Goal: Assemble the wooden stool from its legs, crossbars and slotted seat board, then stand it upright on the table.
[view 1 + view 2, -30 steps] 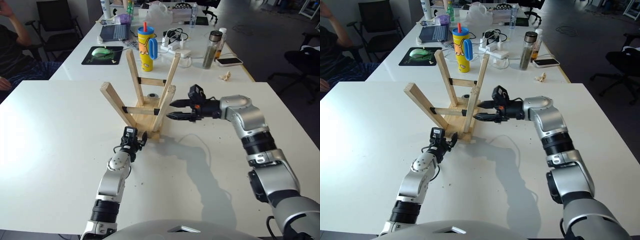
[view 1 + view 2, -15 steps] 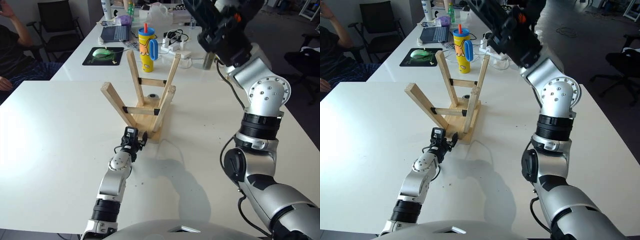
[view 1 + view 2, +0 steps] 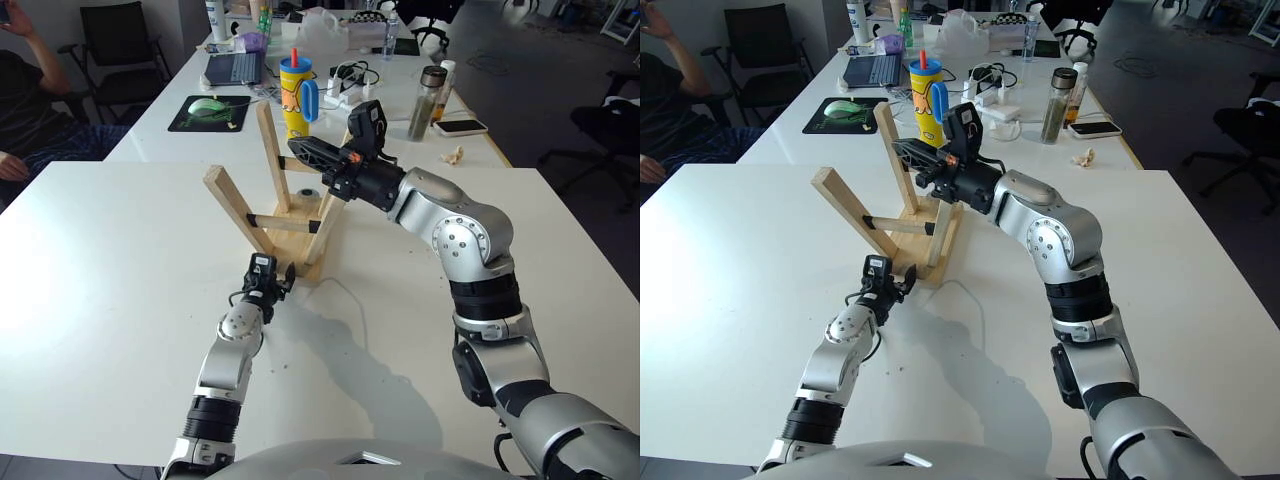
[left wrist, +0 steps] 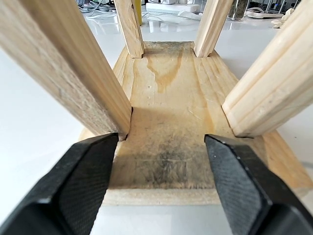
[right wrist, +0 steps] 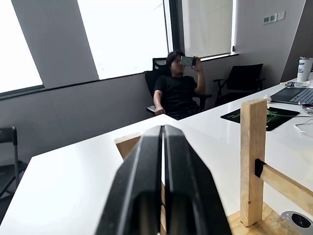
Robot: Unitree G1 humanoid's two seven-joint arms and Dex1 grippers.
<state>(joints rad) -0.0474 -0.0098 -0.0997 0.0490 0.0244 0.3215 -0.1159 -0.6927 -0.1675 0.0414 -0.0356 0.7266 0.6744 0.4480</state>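
The wooden stool (image 3: 300, 243) lies upside down on the white table (image 3: 120, 260), seat board flat and legs (image 3: 232, 205) pointing up, joined by crossbars (image 3: 283, 221). My left gripper (image 3: 275, 277) sits open at the near end of the seat board (image 4: 166, 98), that end wider than the gap between its fingers. My right gripper (image 3: 303, 151) is shut and empty, held above the seat among the far legs, beside the upper crossbar. In the right wrist view its shut fingers (image 5: 163, 147) point past one leg (image 5: 253, 156) with a crossbar (image 5: 286, 183).
On the table behind stand a yellow cup (image 3: 293, 95), a green mouse on a black pad (image 3: 207, 105), a laptop (image 3: 230, 68), a bottle (image 3: 428, 100), a phone (image 3: 462, 126) and a power strip (image 3: 352, 96). Bare tabletop lies left and right of the stool.
My right arm left the stool's right side, swung high, then came down over the far legs; its fingers went from open to shut. Left arm and stool stayed put.
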